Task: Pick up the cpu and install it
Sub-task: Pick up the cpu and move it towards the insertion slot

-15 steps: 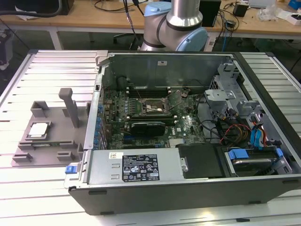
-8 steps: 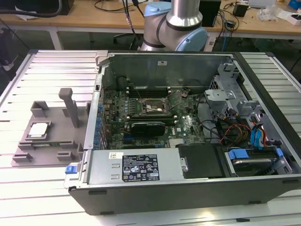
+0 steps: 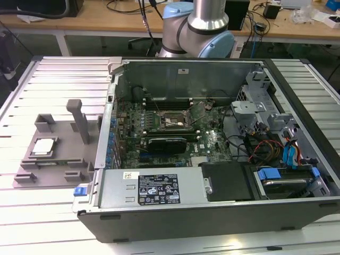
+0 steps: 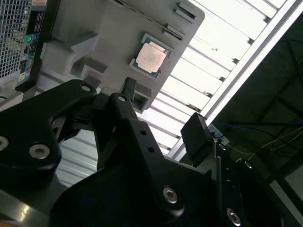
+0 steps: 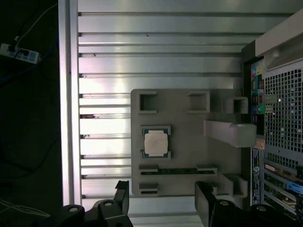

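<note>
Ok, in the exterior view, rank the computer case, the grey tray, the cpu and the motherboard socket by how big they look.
1. computer case
2. grey tray
3. motherboard socket
4. cpu, which looks only slightly smaller than the socket, so the last two are close.

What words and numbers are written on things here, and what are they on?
Black label on the silver box: print too small to read.
White sticker on the same box: too small to read.
Cpu top: no marking I can read.
</note>
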